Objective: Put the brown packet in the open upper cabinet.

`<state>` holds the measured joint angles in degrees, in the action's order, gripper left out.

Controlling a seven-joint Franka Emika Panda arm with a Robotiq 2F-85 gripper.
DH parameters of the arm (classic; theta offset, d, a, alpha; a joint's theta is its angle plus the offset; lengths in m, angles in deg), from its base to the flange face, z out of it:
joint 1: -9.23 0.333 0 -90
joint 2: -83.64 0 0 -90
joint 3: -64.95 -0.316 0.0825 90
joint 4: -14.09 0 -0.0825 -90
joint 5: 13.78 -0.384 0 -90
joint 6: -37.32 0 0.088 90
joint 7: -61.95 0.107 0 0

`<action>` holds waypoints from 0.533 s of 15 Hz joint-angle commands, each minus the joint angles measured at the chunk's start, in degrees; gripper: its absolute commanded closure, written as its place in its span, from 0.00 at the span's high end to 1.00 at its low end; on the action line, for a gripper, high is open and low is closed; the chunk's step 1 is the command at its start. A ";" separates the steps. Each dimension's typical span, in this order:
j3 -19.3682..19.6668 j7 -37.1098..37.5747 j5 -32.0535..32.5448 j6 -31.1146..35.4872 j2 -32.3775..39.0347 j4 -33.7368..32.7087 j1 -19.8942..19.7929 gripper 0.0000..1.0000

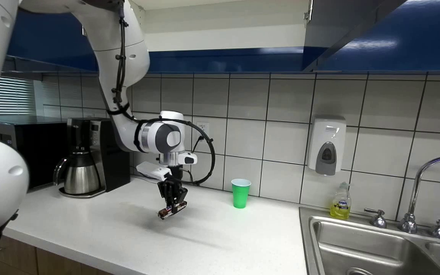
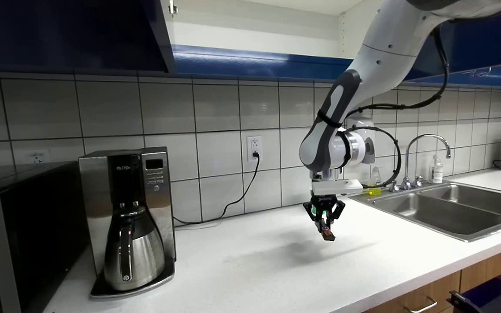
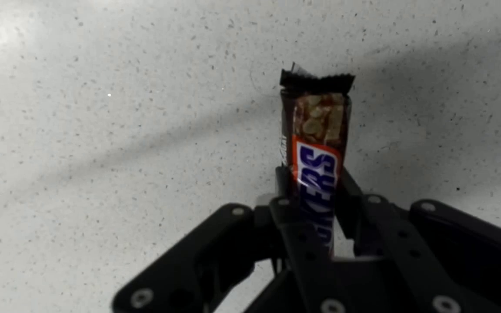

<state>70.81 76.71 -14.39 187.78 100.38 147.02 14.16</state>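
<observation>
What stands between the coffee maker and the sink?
In an exterior view, the green cup stands on the counter there; the claw hangs above that stretch, holding the brown packet.

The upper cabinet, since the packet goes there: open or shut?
Open: the cabinet shows white inside in both exterior views, and a dark door stands swung out beside the opening.

One pincer (image 3: 314, 183), one brown packet (image 3: 318, 124) — one cup (image 1: 240, 196), two sink basins (image 2: 439, 213).

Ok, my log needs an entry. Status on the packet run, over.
Jaws closed on the brown packet, held above the counter. Not yet in the open upper cabinet. Cabinet's blue lower edge may need steering around; green cup stands apart.
</observation>
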 commanded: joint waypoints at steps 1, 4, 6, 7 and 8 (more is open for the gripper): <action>-2.09 -9.33 1.91 -1.69 -7.57 5.20 -2.14 0.06; -2.57 -14.40 2.95 -2.25 -11.98 8.66 -2.33 0.06; -2.08 -14.70 4.91 -2.61 -15.29 11.24 -2.14 0.06; -2.07 -15.31 5.52 -2.96 -17.12 12.45 -2.29 0.06; -1.94 -15.05 6.42 -3.47 -19.41 13.68 -2.44 0.06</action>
<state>69.91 63.39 -10.55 186.83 88.82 156.02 13.71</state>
